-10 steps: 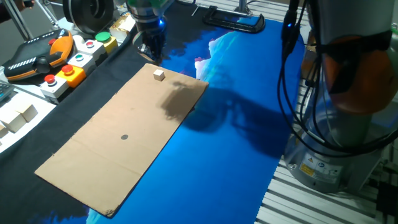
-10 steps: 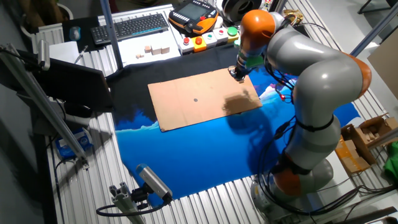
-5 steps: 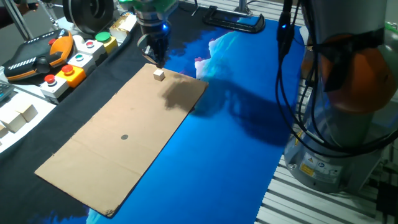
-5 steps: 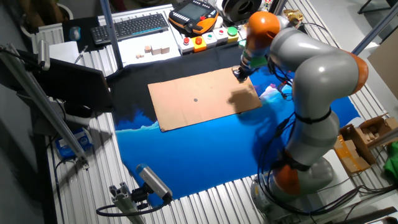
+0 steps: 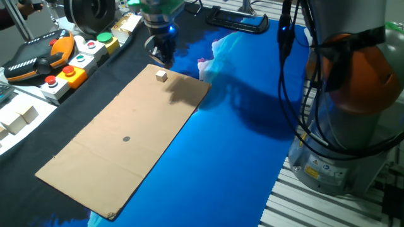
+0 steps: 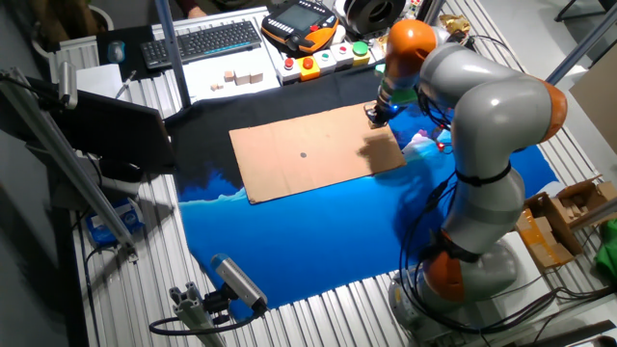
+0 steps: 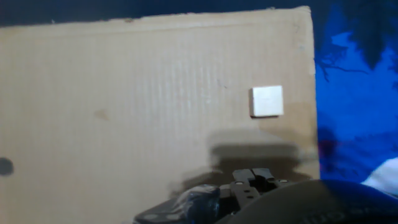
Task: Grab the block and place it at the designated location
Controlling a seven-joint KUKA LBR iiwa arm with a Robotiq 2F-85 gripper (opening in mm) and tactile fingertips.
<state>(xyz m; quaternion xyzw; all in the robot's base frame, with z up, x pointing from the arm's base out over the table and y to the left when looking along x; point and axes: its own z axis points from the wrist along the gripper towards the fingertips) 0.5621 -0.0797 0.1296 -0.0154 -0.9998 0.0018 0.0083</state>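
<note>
The block (image 5: 161,75) is a tiny pale beige cube lying near the far corner of the brown cardboard (image 5: 107,164). In the hand view the block (image 7: 267,101) lies up and right of the fingers. My gripper (image 5: 163,58) hovers just beyond the block, over the cardboard's far edge, with nothing in it. It also shows in the other fixed view (image 6: 374,117). In the hand view its fingertips (image 7: 252,175) look pressed together. The designated location (image 5: 126,139) is a small dark round spot mid-cardboard, also in the other fixed view (image 6: 303,154) and at the hand view's left edge (image 7: 5,167).
Button boxes (image 5: 66,69) and an orange teach pendant (image 5: 38,57) stand left of the cardboard. Larger whitish cubes (image 5: 17,118) sit at the far left. A black clamp (image 5: 240,22) lies on the blue cloth (image 5: 240,139). The arm's base (image 5: 353,126) stands at right.
My gripper has shifted a little to the right along the cardboard's far edge, closer above the block. The block and cardboard have not moved.
</note>
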